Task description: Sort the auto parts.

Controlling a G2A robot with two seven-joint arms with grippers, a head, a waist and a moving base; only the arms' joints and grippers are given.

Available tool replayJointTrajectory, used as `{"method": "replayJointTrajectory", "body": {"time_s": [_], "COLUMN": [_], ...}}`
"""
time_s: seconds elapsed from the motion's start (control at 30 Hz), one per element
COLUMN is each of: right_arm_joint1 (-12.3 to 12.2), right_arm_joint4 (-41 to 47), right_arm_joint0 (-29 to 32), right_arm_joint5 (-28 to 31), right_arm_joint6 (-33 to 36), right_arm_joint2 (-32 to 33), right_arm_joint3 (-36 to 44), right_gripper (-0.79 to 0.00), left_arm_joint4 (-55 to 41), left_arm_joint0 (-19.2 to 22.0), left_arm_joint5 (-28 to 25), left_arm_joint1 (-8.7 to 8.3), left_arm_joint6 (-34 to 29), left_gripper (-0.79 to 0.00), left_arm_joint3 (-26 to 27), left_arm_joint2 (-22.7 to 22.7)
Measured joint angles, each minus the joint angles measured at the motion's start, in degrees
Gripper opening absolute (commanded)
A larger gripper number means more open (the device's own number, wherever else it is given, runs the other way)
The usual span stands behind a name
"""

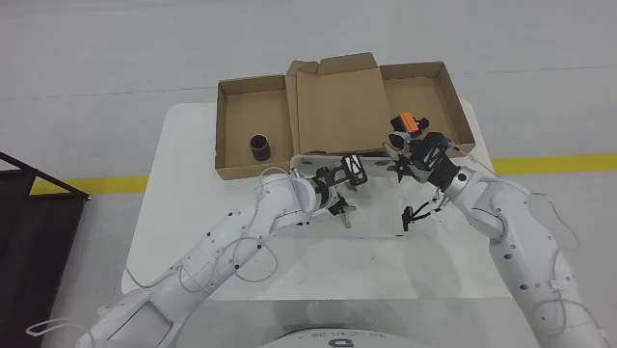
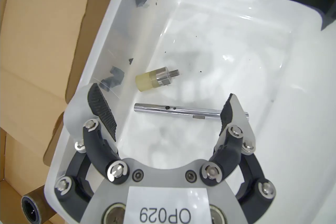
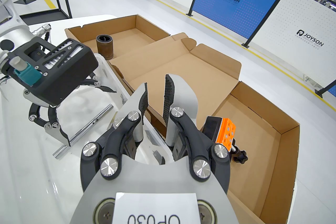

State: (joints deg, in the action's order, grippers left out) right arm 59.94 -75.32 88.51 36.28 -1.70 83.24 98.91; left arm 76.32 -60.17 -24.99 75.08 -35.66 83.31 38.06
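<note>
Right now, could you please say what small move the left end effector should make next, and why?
Probably rotate the left end effector until its fingers straddle the slim silver metal rod crosswise: the open fingers line up along the rod, lying in the clear plastic bin, so closing would likely push its ends.

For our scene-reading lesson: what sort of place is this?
Likely a factory or workshop hall: pegboard partition panels, a yellow floor line, and a steel rod in a clear bin.

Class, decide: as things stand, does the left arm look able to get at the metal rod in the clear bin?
Probably yes: the left gripper hangs open over the metal rod inside the clear bin, and nothing lies on the rod.
</note>
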Motion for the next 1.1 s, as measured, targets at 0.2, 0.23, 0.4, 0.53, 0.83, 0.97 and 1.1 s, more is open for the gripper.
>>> {"method": "replayJointTrajectory", "body": {"time_s": [0.2,0.23,0.4,0.53,0.83,0.97,1.1], "right_arm_joint1": [0.0,0.0,0.0,0.0,0.0,0.0,0.0], "right_arm_joint4": [0.0,0.0,0.0,0.0,0.0,0.0,0.0], "right_arm_joint0": [0.0,0.0,0.0,0.0,0.0,0.0,0.0], "right_arm_joint5": [0.0,0.0,0.0,0.0,0.0,0.0,0.0], "right_arm_joint6": [0.0,0.0,0.0,0.0,0.0,0.0,0.0], "right_arm_joint2": [0.0,0.0,0.0,0.0,0.0,0.0,0.0], "right_arm_joint3": [0.0,0.0,0.0,0.0,0.0,0.0,0.0], "right_gripper": [-0.677,-0.69,-0.683,-0.686,-0.69,-0.686,-0.683], "left_arm_joint4": [-0.5,0.0,1.3,1.5,1.4,2.3,3.1], "left_arm_joint0": [0.7,0.8,1.5,2.9,4.8,4.3,3.5], "left_arm_joint5": [-3.9,-4.3,-4.5,-3.3,-2.6,-1.9,-0.7], "left_arm_joint1": [0.19,0.19,0.68,1.87,3.85,3.78,3.36], "left_arm_joint6": [0.7,1.0,1.9,2.8,5.2,6.6,8.9], "left_gripper": [-0.015,-0.022,-0.092,-0.074,-0.117,-0.129,-0.163], "left_arm_joint3": [-1.8,-2.0,-4.3,-7.4,-11.8,-11.9,-11.6], "left_arm_joint2": [-0.4,-0.6,-1.6,-3.4,-5.9,-5.4,-3.9]}}
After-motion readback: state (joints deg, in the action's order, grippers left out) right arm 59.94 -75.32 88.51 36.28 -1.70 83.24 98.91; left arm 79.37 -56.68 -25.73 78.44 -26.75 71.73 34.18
